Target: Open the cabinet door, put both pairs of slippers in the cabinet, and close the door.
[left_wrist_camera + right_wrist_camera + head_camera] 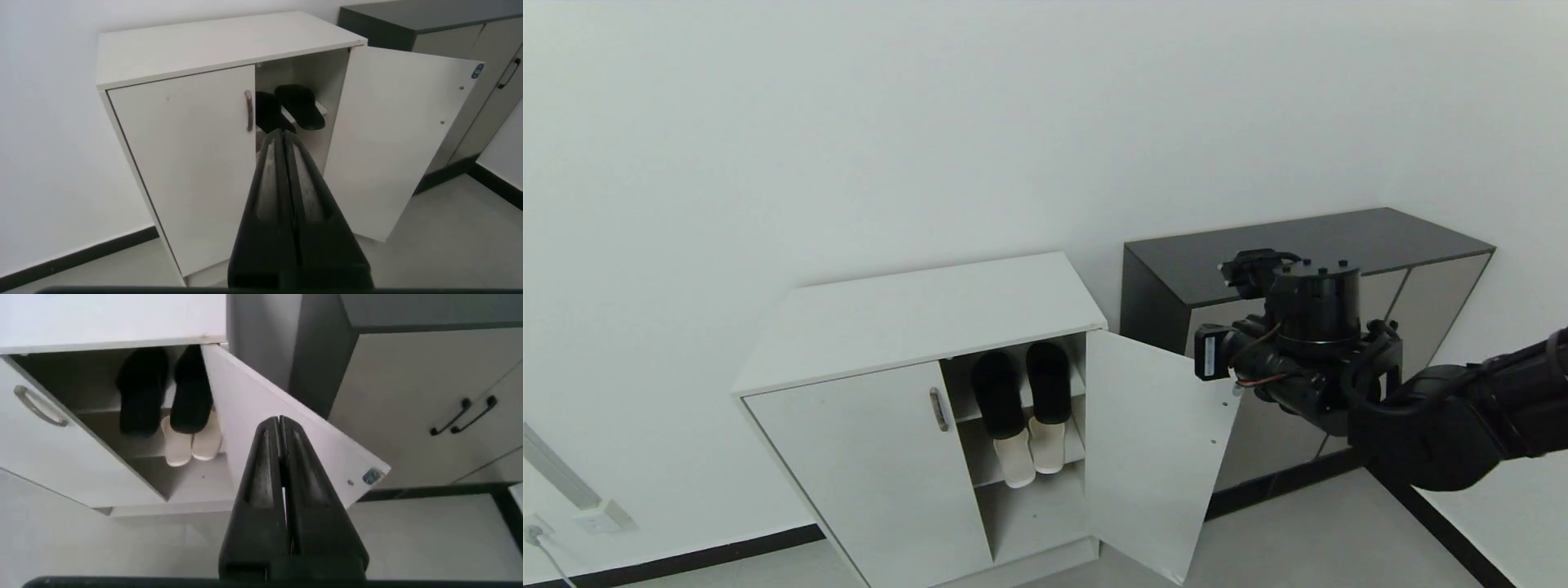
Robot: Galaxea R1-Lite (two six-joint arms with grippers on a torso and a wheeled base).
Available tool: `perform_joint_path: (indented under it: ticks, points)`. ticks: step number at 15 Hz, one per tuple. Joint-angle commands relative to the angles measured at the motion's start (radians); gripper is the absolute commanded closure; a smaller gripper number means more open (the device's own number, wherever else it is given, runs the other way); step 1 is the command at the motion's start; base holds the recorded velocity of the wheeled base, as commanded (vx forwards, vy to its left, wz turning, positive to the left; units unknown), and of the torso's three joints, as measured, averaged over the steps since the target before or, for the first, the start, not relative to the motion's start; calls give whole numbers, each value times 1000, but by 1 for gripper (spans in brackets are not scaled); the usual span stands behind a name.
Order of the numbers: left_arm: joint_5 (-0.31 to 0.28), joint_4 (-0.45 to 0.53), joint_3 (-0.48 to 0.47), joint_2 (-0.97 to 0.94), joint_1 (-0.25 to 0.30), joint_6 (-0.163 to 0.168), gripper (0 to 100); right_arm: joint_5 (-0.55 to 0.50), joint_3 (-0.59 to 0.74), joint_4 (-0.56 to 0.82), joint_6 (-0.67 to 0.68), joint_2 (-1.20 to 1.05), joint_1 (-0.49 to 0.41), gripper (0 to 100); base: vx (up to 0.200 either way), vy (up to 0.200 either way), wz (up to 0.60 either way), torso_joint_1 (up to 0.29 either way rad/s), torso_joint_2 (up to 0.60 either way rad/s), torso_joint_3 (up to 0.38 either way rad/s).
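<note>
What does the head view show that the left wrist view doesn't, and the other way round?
Head view adds: the white slippers just below the black slippers, a wall socket low on the robot's left, and the right arm beside the open door. Left wrist view adds: the left pincer, shut, and the black handle on the dark cabinet. Both: the white cabinet, its open door, the black slippers inside.

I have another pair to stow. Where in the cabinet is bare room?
The bottom compartment, under the white slippers and beside the open door, is bare. The two shelves above are crowded: black slippers over white. The cabinet top is bare.
</note>
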Motion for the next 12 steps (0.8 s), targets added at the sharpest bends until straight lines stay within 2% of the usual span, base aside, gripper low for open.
perform_joint_path:
  ticks: [1, 3, 5, 12]
  points:
    - [0, 0, 0, 1, 0, -1, 100, 32, -65, 1, 19, 89, -84, 100, 0, 0, 0, 0, 0, 0]
    - [0, 0, 0, 1, 0, 0, 100, 116, -98, 1, 46, 132, -140, 100, 0, 0, 0, 0, 0, 0]
    - [-1, 0, 0, 1, 0, 0, 100, 147, -134, 1, 47, 184, -187, 100, 0, 0, 0, 0, 0, 0]
    - [0, 0, 0, 1, 0, 0, 100, 176, -213, 1, 49, 331, -236, 100, 0, 0, 0, 0, 0, 0]
